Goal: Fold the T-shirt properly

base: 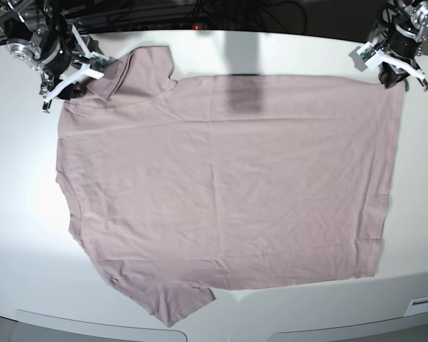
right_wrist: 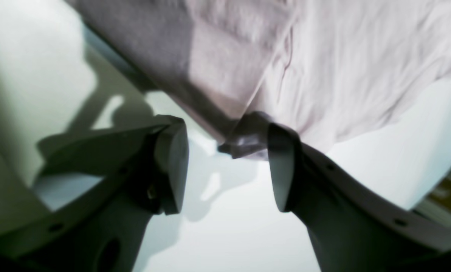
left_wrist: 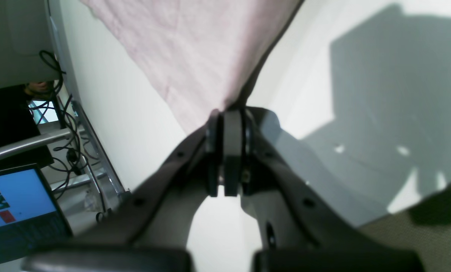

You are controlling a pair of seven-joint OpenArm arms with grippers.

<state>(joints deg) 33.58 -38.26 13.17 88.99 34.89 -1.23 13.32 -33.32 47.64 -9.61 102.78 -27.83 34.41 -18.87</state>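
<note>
The dusty pink T-shirt (base: 228,178) lies spread flat on the white table (base: 285,50), collar end to the left and hem to the right. My left gripper (base: 397,75) is at the far right hem corner. In the left wrist view its pads (left_wrist: 233,151) are pressed together, and my left gripper (left_wrist: 225,113) is shut on a corner of the T-shirt (left_wrist: 195,56). My right gripper (base: 65,87) stands open at the far left sleeve. Its fingers (right_wrist: 172,166) are wide apart, and a bunched sleeve edge (right_wrist: 248,138) lies against the right-hand finger of my right gripper (right_wrist: 227,170).
A laptop (left_wrist: 17,211) with a lit screen, cables (left_wrist: 66,124) and a metal frame stand beyond the table's edge. A small white label (base: 422,306) sits at the near right corner of the table.
</note>
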